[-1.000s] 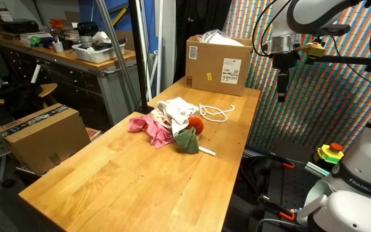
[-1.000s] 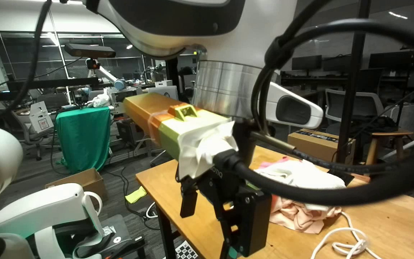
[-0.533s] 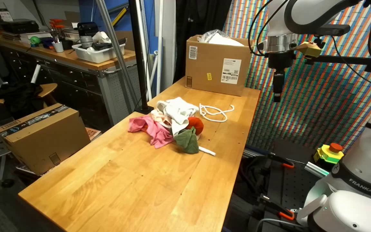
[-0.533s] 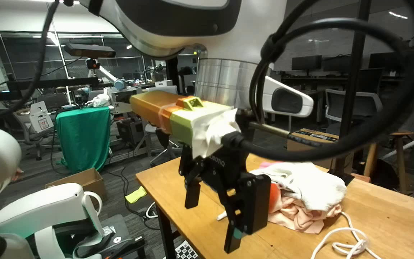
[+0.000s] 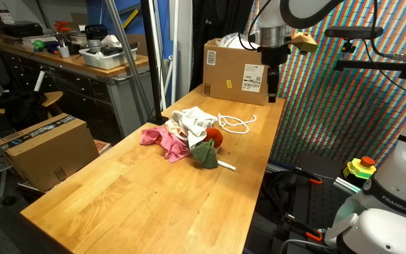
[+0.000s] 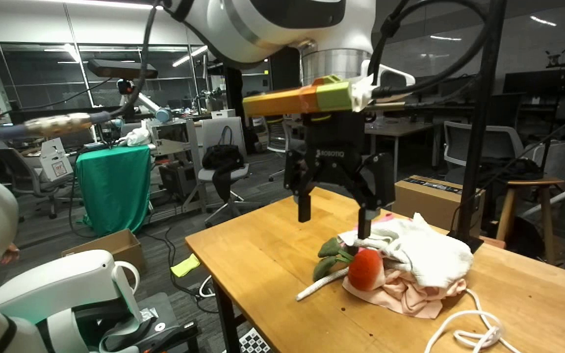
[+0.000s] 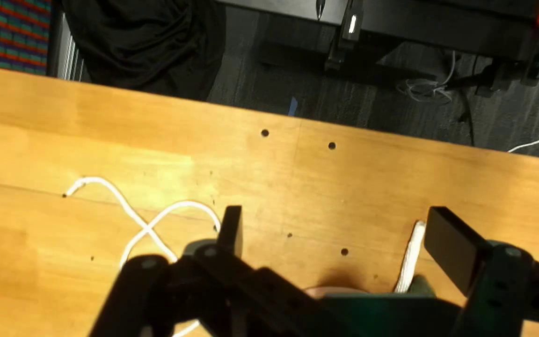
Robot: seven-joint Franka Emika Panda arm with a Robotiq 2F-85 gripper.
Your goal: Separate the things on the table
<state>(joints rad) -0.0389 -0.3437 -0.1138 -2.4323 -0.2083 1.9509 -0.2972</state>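
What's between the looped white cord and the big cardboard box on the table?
Just bare wooden tabletop, from the cord to the foot of the box; that shows in an exterior view.

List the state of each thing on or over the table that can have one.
Gripper, open, holding nothing.
White cord, loosely looped, crossing itself.
White cloth, crumpled.
Peach cloth, crumpled, partly under the white cloth.
Pink cloth, crumpled.
Red-orange object, ungripped.
Cardboard box, open-topped, contents sticking out.

My white arm [image 6: 357, 24] has black trim [image 6: 302, 12], a silvery collar [image 6: 336, 63], looping black cables [image 6: 399, 91], an orange-and-lime housing [image 6: 307, 99] and a black gripper [image 6: 334, 224] lettered ROBOTIQ — with FRANKA EMIKA on a black band [image 5: 400, 202].
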